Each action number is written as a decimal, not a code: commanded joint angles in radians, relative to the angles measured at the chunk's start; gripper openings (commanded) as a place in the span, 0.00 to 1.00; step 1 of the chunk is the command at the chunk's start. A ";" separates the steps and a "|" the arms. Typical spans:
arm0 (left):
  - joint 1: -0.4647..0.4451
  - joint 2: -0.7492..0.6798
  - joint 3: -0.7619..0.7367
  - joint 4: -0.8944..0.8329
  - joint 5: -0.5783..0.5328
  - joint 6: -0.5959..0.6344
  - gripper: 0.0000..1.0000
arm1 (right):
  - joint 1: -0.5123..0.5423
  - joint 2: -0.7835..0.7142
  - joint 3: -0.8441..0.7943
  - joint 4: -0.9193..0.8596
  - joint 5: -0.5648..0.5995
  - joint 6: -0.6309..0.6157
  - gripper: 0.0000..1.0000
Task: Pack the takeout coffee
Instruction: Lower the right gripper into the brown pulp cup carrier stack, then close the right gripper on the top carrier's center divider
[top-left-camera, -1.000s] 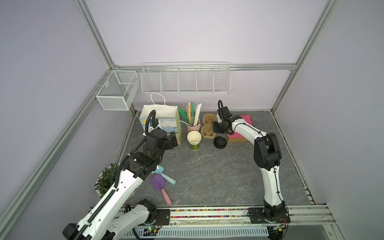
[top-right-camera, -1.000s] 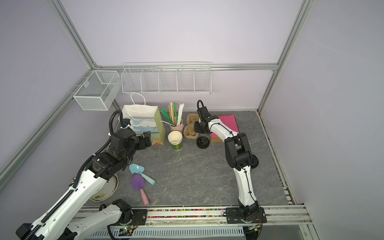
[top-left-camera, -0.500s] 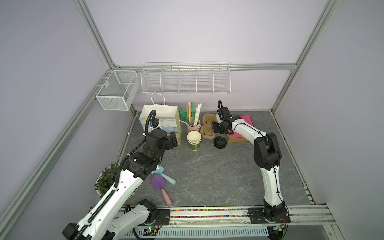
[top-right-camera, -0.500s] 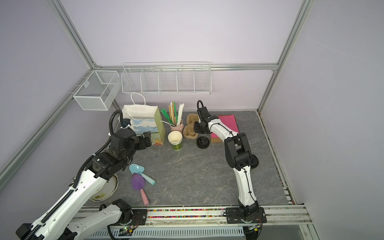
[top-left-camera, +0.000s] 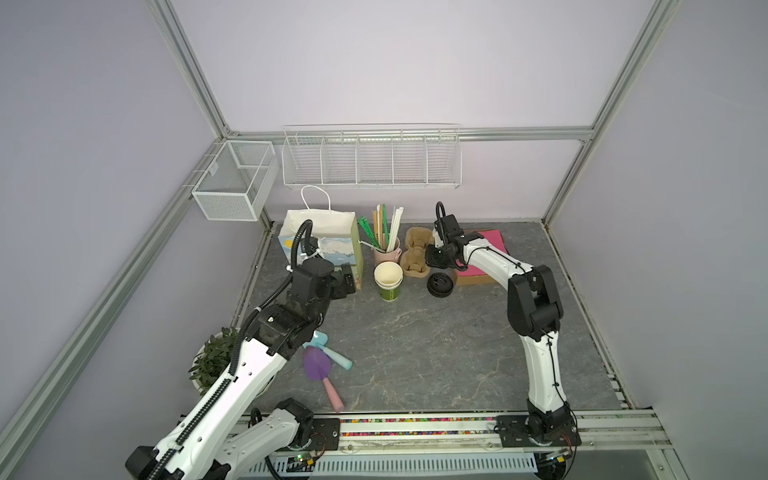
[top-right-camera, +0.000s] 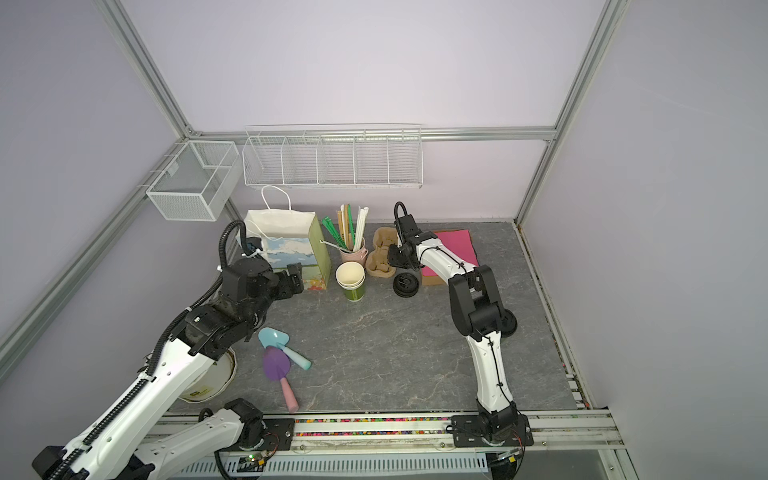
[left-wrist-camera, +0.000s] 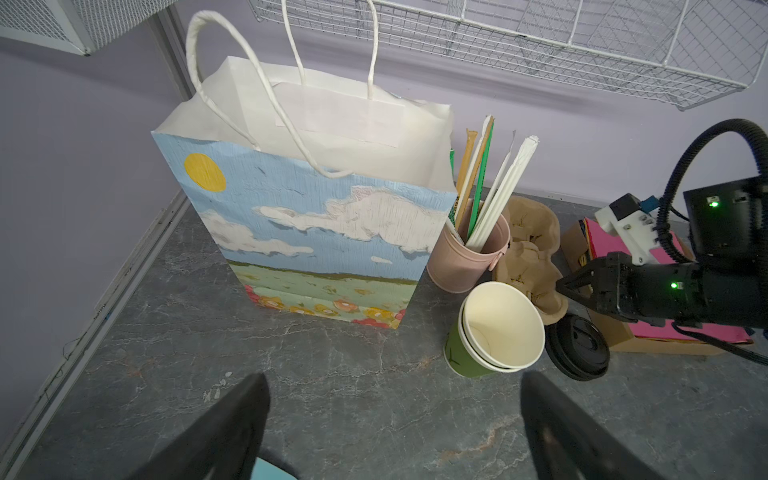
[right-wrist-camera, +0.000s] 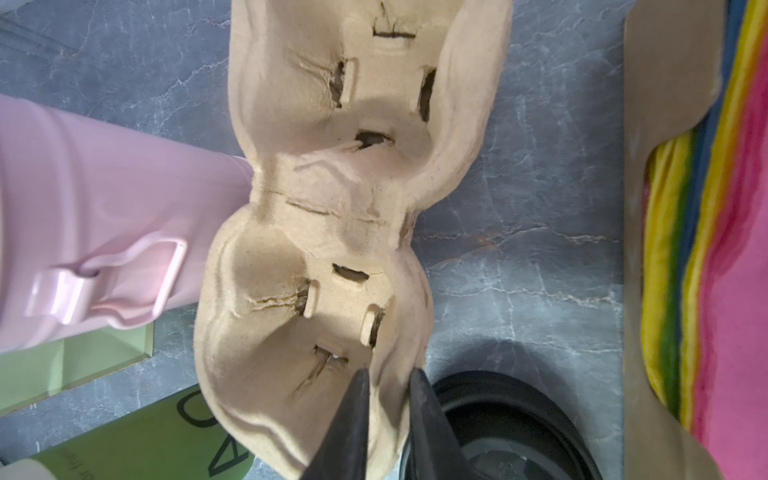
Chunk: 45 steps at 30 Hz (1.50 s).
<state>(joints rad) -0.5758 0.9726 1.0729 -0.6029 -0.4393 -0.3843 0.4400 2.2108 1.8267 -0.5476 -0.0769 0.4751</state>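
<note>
The grey marbled table (top-left-camera: 415, 332) carries along its back a paper bag (top-left-camera: 332, 245) standing upright, a pink pot (top-left-camera: 384, 255) of straws just beside it, a cup carrier (top-left-camera: 415, 255) and a flat box (top-left-camera: 478, 277) of coloured paper. In front of these stand stacked green cups (top-left-camera: 389, 282) and black lids (top-left-camera: 439, 284). Front left, a blue shovel (top-left-camera: 336, 357) and a purple shovel (top-left-camera: 318, 365) lie touching, near a potted plant (top-left-camera: 214, 361).

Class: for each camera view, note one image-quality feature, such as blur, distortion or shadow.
Right wrist view: right tool blurred, cup carrier sharp. Left wrist view: left tool dark, soft-edged. Both top views: even light, faint shadows, frame posts lean outward.
</note>
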 joint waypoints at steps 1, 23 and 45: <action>0.004 0.004 -0.018 0.006 0.008 0.010 0.94 | -0.004 0.022 -0.020 0.023 -0.022 0.008 0.17; 0.004 0.006 -0.018 0.006 0.019 0.010 0.94 | -0.014 -0.054 -0.064 0.084 -0.063 0.023 0.07; 0.004 0.020 -0.013 0.003 0.030 0.009 0.94 | -0.039 -0.096 -0.080 0.090 -0.093 0.049 0.07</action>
<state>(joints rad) -0.5758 0.9859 1.0664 -0.6022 -0.4175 -0.3843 0.4080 2.1376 1.7397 -0.4358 -0.1654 0.5198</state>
